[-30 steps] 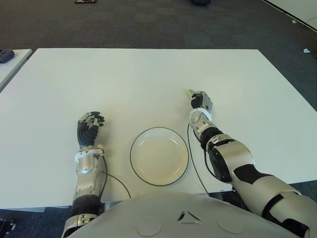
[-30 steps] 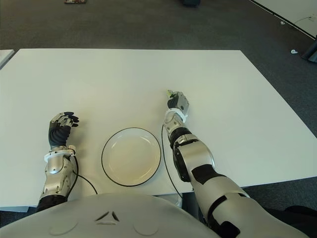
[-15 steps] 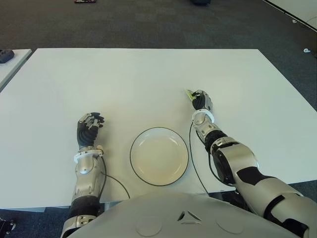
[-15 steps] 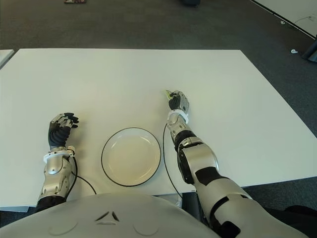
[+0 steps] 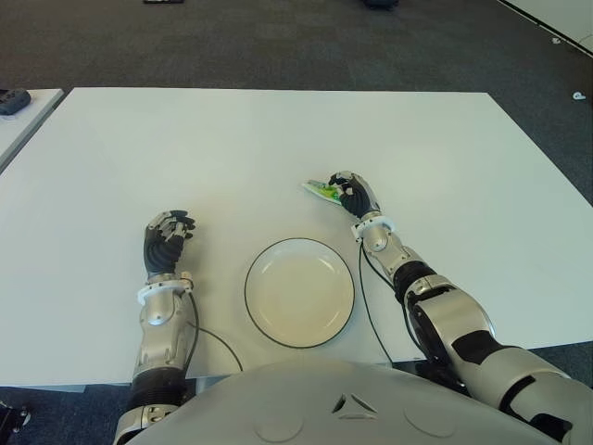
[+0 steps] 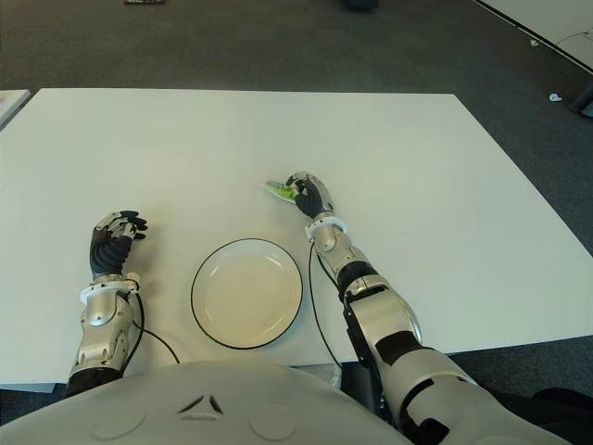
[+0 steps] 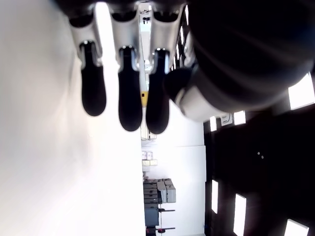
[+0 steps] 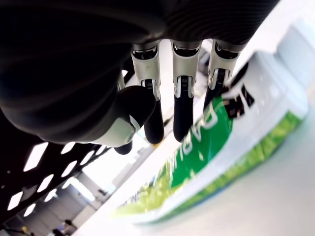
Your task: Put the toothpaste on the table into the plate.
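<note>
1. Toothpaste (image 5: 324,190): green-and-white tube, gripped at one end by the right hand (image 5: 353,196), beyond the plate (image 5: 299,292) and a little to its right, low over the table (image 5: 232,148).
2. Right hand: fingers (image 8: 180,105) curled over the tube, thumb above; holding it.
3. Plate: white with a dark rim, near the front table edge, between the two arms.
4. Left hand (image 5: 166,238): left of the plate, well apart, fingers (image 7: 129,96) curled, nothing held.
5. Table: white, wide and rectangular.
6. Floor (image 5: 278,42): dark grey carpet around the table.
</note>
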